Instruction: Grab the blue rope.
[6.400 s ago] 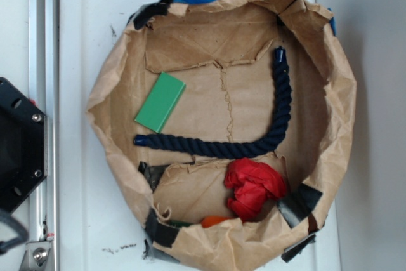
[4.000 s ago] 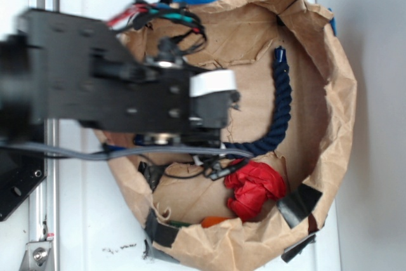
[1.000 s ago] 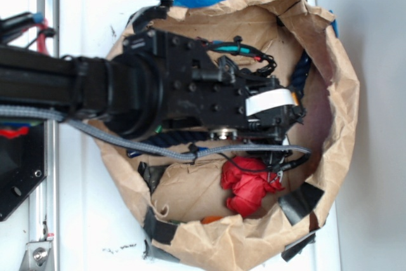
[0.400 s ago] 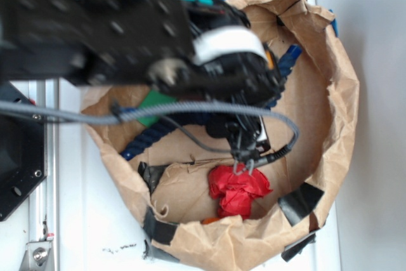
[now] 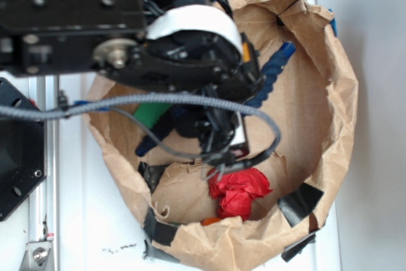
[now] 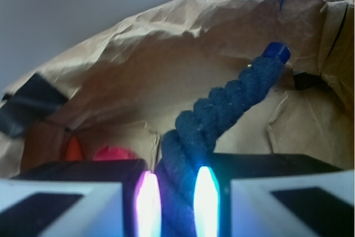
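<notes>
The blue rope [image 6: 222, 109], thick, dark and twisted, runs from between my fingers up to the right and ends in a smooth blue cap [image 6: 275, 52]. My gripper [image 6: 176, 203] is shut on it, with the lit pads [image 6: 148, 203] pressed on both sides. In the exterior view the black arm [image 5: 190, 36] hangs over the paper bag and hides the fingertips. One rope length [image 5: 271, 71] sticks out to the right of the arm. Another [image 5: 147, 146] slopes down on the left.
The crumpled brown paper bag [image 5: 336, 112] rings everything with raised walls. Inside it lie a green block [image 5: 147, 115], a red cloth [image 5: 238, 191] and an orange bit [image 5: 212, 221]. Black tape [image 5: 298, 201] patches the rim. A grey cable [image 5: 158, 99] loops under the arm.
The arm has come up and back to the left from low in the bag. The rope has risen with it, its capped end now pointing up and to the right.
</notes>
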`<act>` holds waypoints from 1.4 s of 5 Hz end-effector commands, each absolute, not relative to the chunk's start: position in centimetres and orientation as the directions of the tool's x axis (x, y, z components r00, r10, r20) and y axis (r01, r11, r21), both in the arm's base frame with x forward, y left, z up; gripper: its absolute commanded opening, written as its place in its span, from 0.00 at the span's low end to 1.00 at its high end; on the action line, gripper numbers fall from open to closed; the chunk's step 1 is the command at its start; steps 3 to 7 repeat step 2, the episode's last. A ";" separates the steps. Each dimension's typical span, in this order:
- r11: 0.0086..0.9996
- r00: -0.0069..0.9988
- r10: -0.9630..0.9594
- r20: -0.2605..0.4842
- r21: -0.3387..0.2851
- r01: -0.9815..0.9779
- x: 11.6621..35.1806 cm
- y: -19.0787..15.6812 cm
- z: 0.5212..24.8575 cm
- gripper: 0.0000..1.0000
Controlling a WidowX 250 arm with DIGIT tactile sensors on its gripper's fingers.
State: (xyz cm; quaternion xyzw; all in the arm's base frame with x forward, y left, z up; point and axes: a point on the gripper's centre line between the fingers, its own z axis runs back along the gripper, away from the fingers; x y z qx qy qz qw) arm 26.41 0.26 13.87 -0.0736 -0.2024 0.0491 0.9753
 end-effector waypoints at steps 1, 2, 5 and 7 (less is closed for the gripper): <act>0.982 0.942 0.129 0.310 -0.175 -0.077 27.1 1.5 16.8 0.00; 0.987 0.937 0.131 0.324 -0.132 -0.093 27.0 1.3 16.8 0.00; 0.987 0.937 0.131 0.324 -0.132 -0.093 27.0 1.3 16.8 0.00; 0.987 0.937 0.131 0.324 -0.132 -0.093 27.0 1.3 16.8 0.00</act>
